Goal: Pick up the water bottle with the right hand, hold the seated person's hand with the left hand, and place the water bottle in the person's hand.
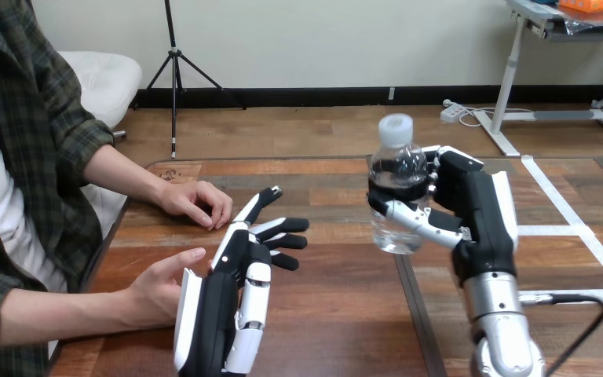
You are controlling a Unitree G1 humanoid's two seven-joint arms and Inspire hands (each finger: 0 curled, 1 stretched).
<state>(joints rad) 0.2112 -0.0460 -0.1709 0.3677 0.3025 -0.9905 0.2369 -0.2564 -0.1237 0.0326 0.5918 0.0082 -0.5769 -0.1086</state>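
A clear water bottle (396,184) with a white cap is upright, lifted off the table, with my right hand (471,200) shut on its middle, fingers and thumb wrapped round it. My left hand (239,271) is at the lower left, open, its fingers straight and pointing right and away. The person's hand at the lower left (161,287) is held on edge, thumb uppermost, just behind and to the left of my left hand, close to it; I cannot tell whether they touch. The person's other hand (196,203) rests palm down on the table further back.
The wooden table (338,314) has a dark seam running down its middle and white tape lines at the right. The person's forearms come in from the left edge.
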